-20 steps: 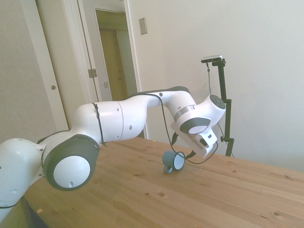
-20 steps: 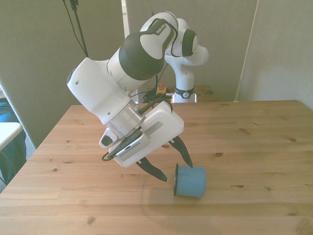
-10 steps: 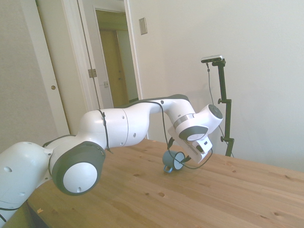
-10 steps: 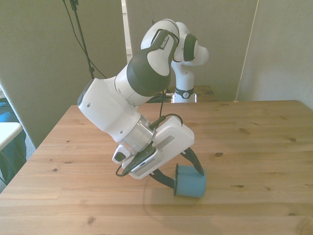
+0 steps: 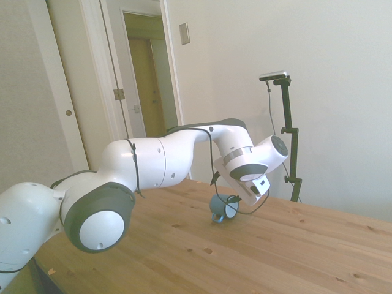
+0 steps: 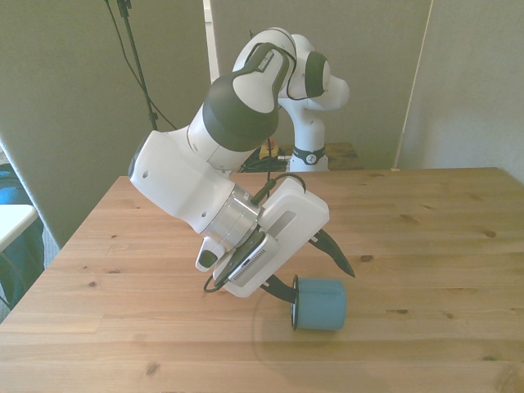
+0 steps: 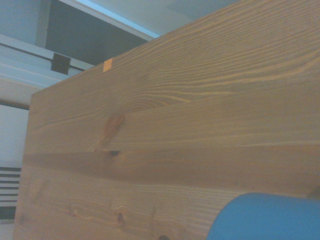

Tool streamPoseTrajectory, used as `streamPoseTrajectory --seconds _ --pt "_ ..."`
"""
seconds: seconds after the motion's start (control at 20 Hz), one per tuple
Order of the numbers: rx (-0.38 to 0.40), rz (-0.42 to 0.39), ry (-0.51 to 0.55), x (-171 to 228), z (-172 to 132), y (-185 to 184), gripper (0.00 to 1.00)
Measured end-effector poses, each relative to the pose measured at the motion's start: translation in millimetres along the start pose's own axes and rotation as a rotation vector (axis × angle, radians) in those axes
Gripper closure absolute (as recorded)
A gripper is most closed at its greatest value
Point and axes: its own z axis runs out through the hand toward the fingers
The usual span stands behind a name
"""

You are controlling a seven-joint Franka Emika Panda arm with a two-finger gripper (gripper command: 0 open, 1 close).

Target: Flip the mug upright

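My gripper (image 6: 315,268) hangs tilted with its fingers spread and gripping nothing — one dark fingertip (image 6: 282,290) is low by the mouth of the blue enamel mug (image 6: 319,304), the other is up above its wall. The mug lies on its side on the wooden table (image 6: 426,246) just beneath me, so I judge this slant suits catching its rim. I can read no writing or brand.

The mug (image 7: 265,217) is cropped by the wrist view's edge; its handle hides in the front view.
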Motion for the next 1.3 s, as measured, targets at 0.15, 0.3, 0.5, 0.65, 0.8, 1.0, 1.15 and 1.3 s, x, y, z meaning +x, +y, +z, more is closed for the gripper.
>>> streamPoseTrajectory --seconds 0.15,0.3,0.5,0.65,0.8,1.0,1.15,1.3 --pt "0.0 0.007 -0.021 -2.3 -2.1 4.9 0.0" --pt "0.004 0.013 -0.026 -3.2 -4.1 8.6 1.0" --pt "0.022 0.018 -0.027 -2.6 -13.2 13.8 1.0" --pt "0.03 0.024 -0.044 -2.0 -15.0 18.8 1.0" --pt "0.048 0.033 -0.075 0.8 -9.3 23.4 1.0" --pt "0.076 0.036 -0.08 9.0 -6.0 26.0 1.0" --pt "0.08 0.033 -0.075 11.4 -7.4 26.0 1.0" --pt "0.082 0.033 -0.081 11.7 -4.4 25.9 1.0"
